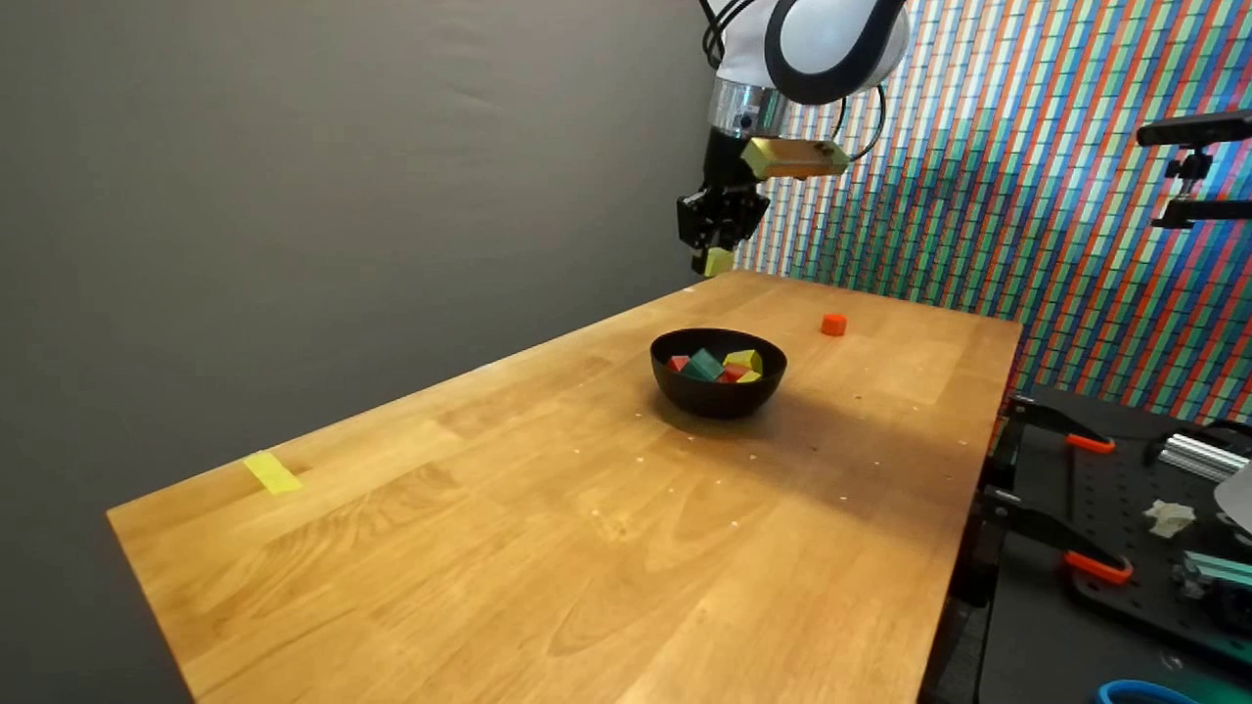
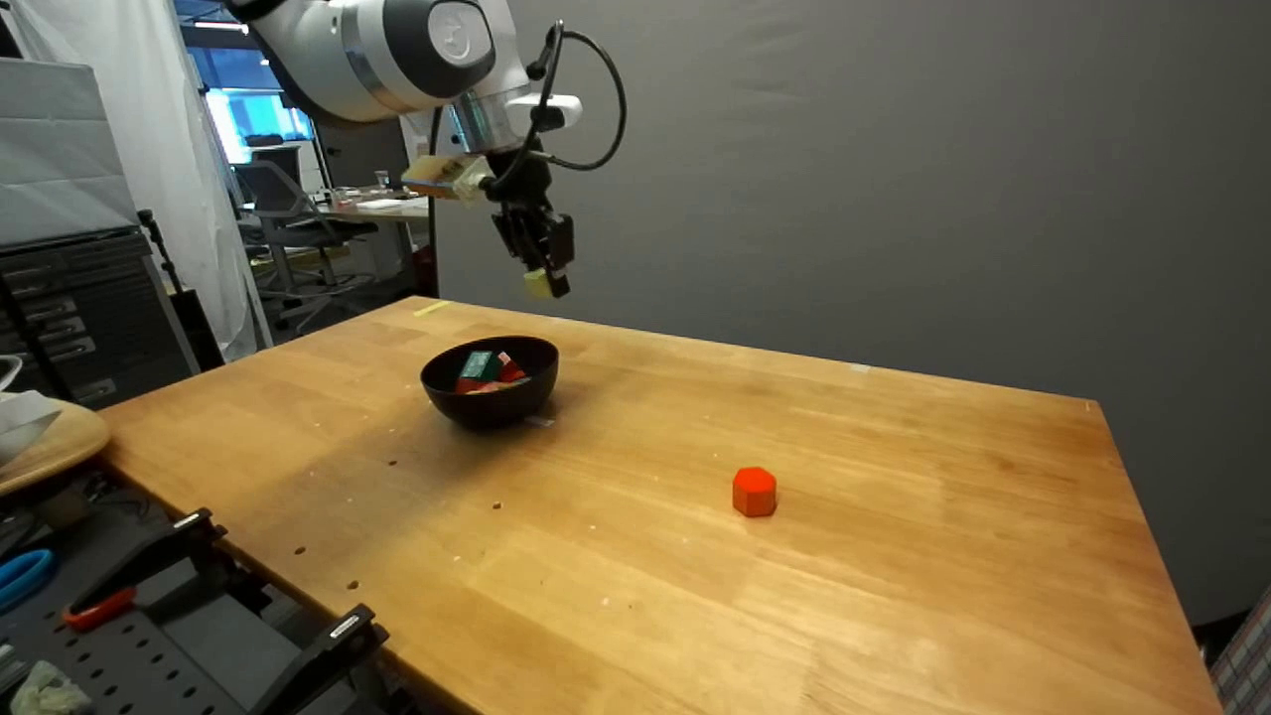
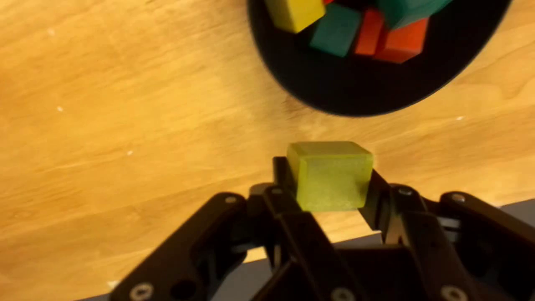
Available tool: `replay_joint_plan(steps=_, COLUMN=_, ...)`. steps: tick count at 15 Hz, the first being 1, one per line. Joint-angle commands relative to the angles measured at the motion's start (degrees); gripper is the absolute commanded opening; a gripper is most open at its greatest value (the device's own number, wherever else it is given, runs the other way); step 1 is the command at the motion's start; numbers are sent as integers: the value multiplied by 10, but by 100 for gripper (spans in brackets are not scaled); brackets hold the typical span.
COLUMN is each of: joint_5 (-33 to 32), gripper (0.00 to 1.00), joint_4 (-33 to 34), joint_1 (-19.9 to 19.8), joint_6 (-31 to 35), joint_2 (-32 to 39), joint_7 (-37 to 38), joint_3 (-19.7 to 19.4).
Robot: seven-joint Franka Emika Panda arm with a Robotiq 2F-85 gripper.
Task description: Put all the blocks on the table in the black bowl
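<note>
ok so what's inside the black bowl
Green blocks, red blocks and at least one yellow block lie inside the black bowl; anything beneath them is hidden.

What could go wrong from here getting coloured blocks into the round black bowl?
If the claw opens now, its boxy yellow block might miss the bowl: the wrist view shows it outside the rim.
It could bounce off the red, green and yellow blocks inside.
The red-orange hexagonal block on the wooden table might be overlooked.
</note>
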Motion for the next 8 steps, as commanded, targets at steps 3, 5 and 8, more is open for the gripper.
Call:
replay_joint_plan(steps=3, joint_5=86, gripper=17, joint_4=20, joint_1=-41, joint_6=-91, joint_2=11, joint_7=-22, joint_3=56)
replay_joint_plan(steps=5, joint_5=77, gripper=20, joint_4=26, joint_1=-43, joint_6=-105, joint_2=21, joint_7=-5, joint_3=52)
replay_joint_plan(steps=8, joint_5=89, gripper=73, joint_4=29, joint_1=-53, joint_6=-107, joint_2=23, joint_7=-8, joint_3=55)
